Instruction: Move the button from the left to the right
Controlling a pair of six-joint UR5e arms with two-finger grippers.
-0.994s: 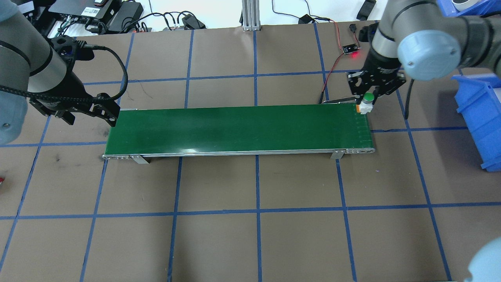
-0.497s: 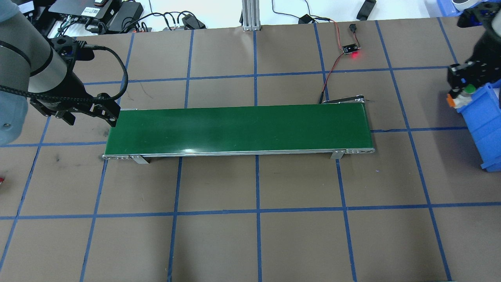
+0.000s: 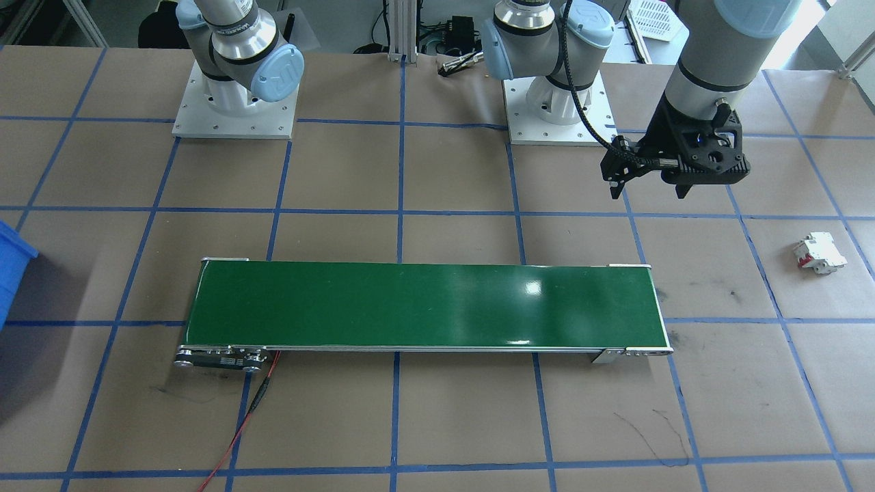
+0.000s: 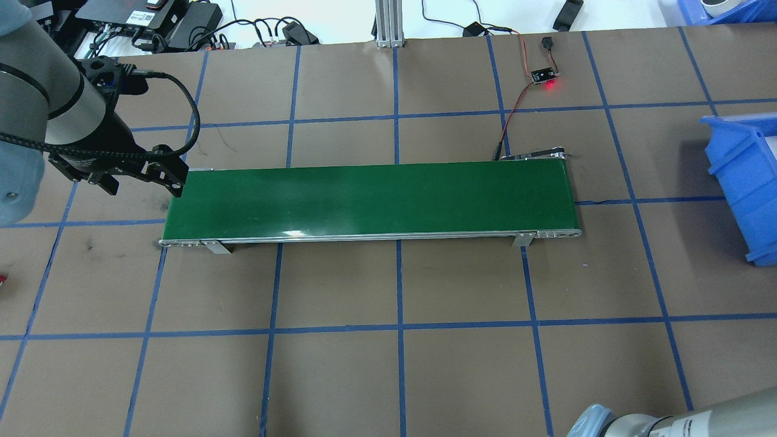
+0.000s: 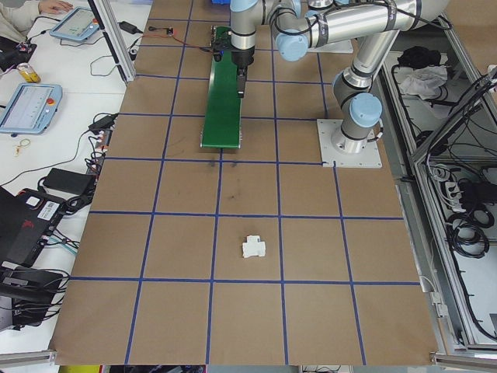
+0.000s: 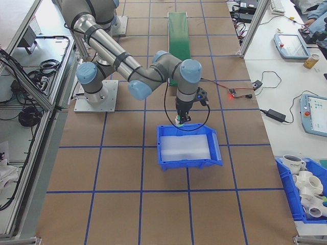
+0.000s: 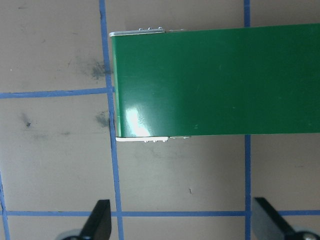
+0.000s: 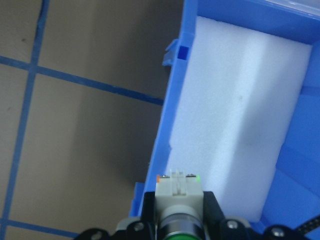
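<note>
**Carrying the button over the bin's edge**

My right gripper [image 8: 172,220] has its fingers closed on the button [image 8: 178,197], which fills the bottom centre of the right wrist view, pale base pointing ahead and the green cap just peeking out at the bottom edge. In the exterior right view the button [image 6: 179,121] hangs at mid-frame, right over the far rim of the blue bin [image 6: 189,163]. I judge this to be the late carry stage: the part is lifted and brought to the right side, but not yet set down.

Below me the bin's wall [image 8: 167,125] runs up the middle of the wrist view, with white foam lining [image 8: 240,100] spreading toward the upper right. The button sits about over that wall, so my next move should be to shift further in over the foam, lower, and only then spread the fingers. Letting go here risks it striking the rim and tumbling outside.

My left gripper [image 7: 182,222] waits with fingers spread wide and nothing between them, at the bottom of its wrist view, just off the end of the green conveyor belt [image 7: 215,80].
</note>
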